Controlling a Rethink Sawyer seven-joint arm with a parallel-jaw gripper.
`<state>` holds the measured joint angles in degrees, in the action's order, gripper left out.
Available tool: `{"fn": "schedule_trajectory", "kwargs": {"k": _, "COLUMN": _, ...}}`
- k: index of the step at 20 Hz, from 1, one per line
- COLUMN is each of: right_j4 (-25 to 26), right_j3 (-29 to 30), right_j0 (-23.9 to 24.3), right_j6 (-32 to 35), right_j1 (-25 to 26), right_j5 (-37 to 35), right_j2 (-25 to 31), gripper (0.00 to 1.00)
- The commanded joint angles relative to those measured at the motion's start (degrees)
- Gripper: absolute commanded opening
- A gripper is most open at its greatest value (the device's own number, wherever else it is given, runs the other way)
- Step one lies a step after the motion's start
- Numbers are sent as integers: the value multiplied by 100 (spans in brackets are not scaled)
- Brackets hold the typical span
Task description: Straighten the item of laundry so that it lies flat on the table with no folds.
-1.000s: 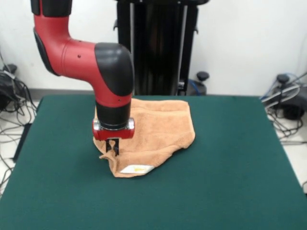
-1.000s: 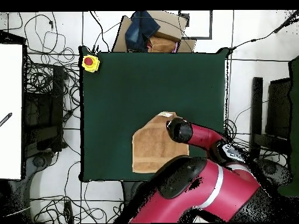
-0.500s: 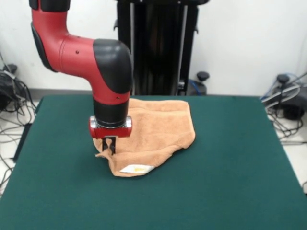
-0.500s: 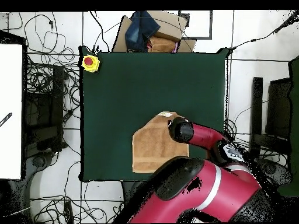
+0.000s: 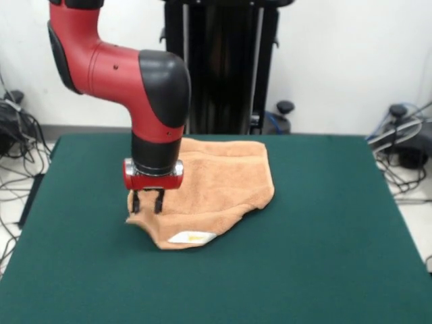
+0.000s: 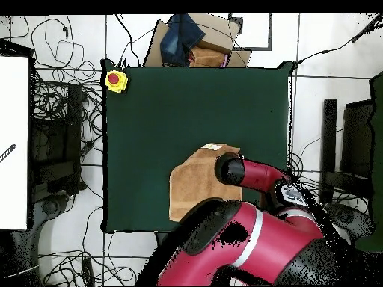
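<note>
two dark fingers (image 5: pixel 137 202) of the gripper (image 5: pixel 147 203) hang apart with a clear gap between them, holding nothing, tips just above or barely touching the towel's edge at about nine o'clock of the cloth in the front view. the red and black arm (image 5: pixel 145 88) drops straight down onto that spot. in the overhead view the wrist covers the fingers, so their state shows only from the front.

the peach-orange hand towel (image 5: pixel 223 179) lies toward the table's far side in the front view, not flat: its near edge runs ragged, a flap is doubled over along the six o'clock side, and the small white label (image 5: pixel 191 237) sits face up on that folded part. soft ridges cross the middle. the dark green table (image 5: pixel 317 256) spreads wide around it, with plenty of bare cover toward six o'clock. overhead, a yellow box with a red button (image 6: pixel 115 79) sits at the table's corner, well apart from the cloth.

as a judgement, the risk lies in the grasp: closing on the doubled edge could pinch both layers, so a pull would drag the fold along instead of opening it. a shallow bite on the loose terry could also slip, or the tips could press into the felt cover and snag it.
</note>
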<state>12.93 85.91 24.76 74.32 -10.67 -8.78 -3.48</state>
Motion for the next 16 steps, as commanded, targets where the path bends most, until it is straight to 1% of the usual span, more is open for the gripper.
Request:
{"fn": "schedule_trajectory", "kwargs": {"k": 1, "right_j4": -186, "right_j3": 113, "right_j0": -192, "right_j6": 1358, "right_j1": 166, "right_j5": 158, "right_j2": -324, "gripper": 100}}
{"fn": "schedule_trajectory", "kwargs": {"k": 5, "right_j4": -168, "right_j3": 86, "right_j0": -206, "right_j6": 1311, "right_j1": 185, "right_j5": 147, "right_j2": -392, "gripper": 100}}
{"fn": "schedule_trajectory", "kwargs": {"k": 9, "right_j4": -159, "right_j3": 58, "right_j0": -167, "right_j6": 1266, "right_j1": 204, "right_j5": 209, "right_j2": -322, "gripper": 100}}
{"fn": "schedule_trajectory", "kwargs": {"k": 10, "right_j4": -198, "right_j3": 74, "right_j0": -188, "right_j6": 1267, "right_j1": 182, "right_j5": 112, "right_j2": -295, "gripper": 100}}
{"fn": "schedule_trajectory", "kwargs": {"k": 13, "right_j4": -406, "right_j3": 183, "right_j0": -236, "right_j6": 1336, "right_j1": 116, "right_j5": -97, "right_j2": 103, "gripper": 100}}
{"fn": "schedule_trajectory", "kwargs": {"k": 14, "right_j4": -523, "right_j3": 229, "right_j0": -285, "right_j6": 1433, "right_j1": 119, "right_j5": -117, "right_j2": 228, "gripper": 100}}
{"fn": "schedule_trajectory", "kwargs": {"k": 16, "right_j4": -738, "right_j3": 239, "right_j0": -459, "right_j6": 1616, "right_j1": 162, "right_j5": -131, "right_j2": 307, "gripper": 100}}
